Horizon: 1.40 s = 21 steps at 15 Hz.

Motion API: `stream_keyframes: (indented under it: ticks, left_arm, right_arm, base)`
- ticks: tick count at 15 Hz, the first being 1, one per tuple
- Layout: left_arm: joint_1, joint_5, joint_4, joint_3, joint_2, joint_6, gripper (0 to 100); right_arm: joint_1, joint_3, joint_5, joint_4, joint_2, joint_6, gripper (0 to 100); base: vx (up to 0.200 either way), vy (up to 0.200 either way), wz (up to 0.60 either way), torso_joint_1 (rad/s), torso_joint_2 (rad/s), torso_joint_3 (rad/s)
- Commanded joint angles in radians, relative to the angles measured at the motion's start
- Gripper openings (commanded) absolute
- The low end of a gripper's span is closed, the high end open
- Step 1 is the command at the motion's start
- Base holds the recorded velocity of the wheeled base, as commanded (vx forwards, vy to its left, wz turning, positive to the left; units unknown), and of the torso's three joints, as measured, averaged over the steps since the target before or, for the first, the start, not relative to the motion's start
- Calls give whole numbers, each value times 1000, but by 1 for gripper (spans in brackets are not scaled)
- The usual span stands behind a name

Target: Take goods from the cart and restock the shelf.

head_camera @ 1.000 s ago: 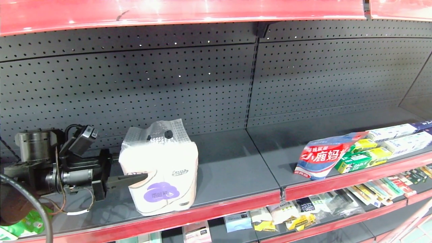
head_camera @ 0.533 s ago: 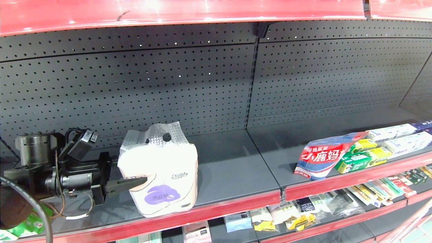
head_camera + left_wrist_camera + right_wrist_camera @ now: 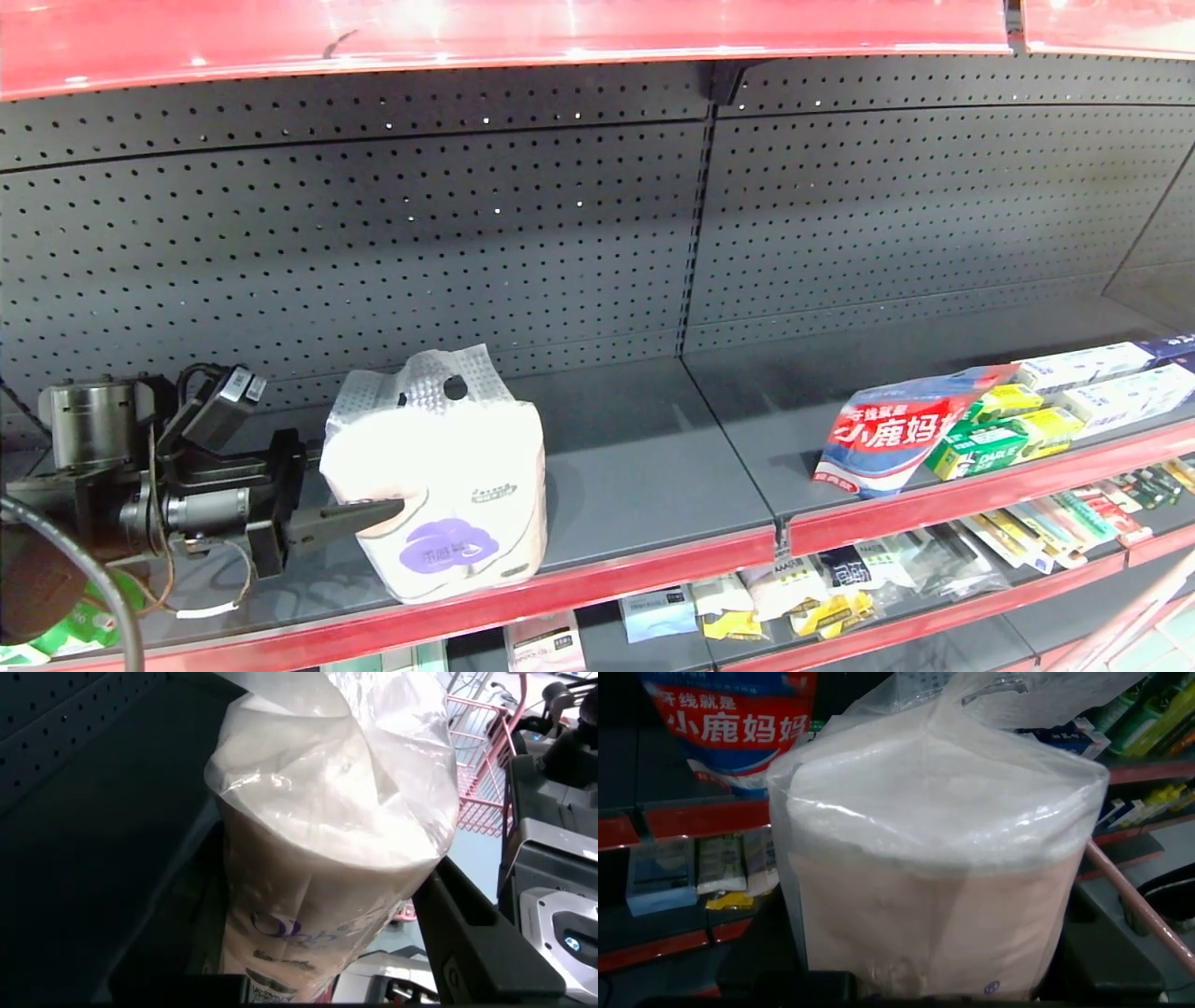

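- Left gripper (image 3: 373, 485) clamps the toilet-paper pack (image 3: 457, 457) from both sides; the pack is upright on or just above the shelf (image 3: 635, 467), near its front lip.
- Judged outstanding: release; retract; fetch further goods.

Shop: pegboard shelving (image 3: 653, 467), packaged goods (image 3: 887, 434)

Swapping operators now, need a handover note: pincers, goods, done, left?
Grip: left pincer shut on toilet paper pack, upright on the shelf, left bay, near the front lip; looks set down.
Other arm: right pincer grip unclear; second pack close before its wrist camera, cart rail beside it.
Done: first pack delivered, not released.
Left: release, withdraw, shelve second pack.
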Motion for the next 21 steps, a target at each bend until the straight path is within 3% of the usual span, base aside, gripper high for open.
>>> stream_keyframes:
  ticks: [1, 21]
  left_arm:
    - [7, 0, 1, 18, 2, 0, 0]
    - [7, 41, 10, 92, -80, -14, 0]
  right_arm:
    - [0, 2, 0, 0, 1, 0, 0]
    - [-7, 5, 8, 0, 15, 6, 0]
  base:
    - [0, 0, 0, 0, 0, 0]
    - [0, 0, 0, 0, 0, 0]
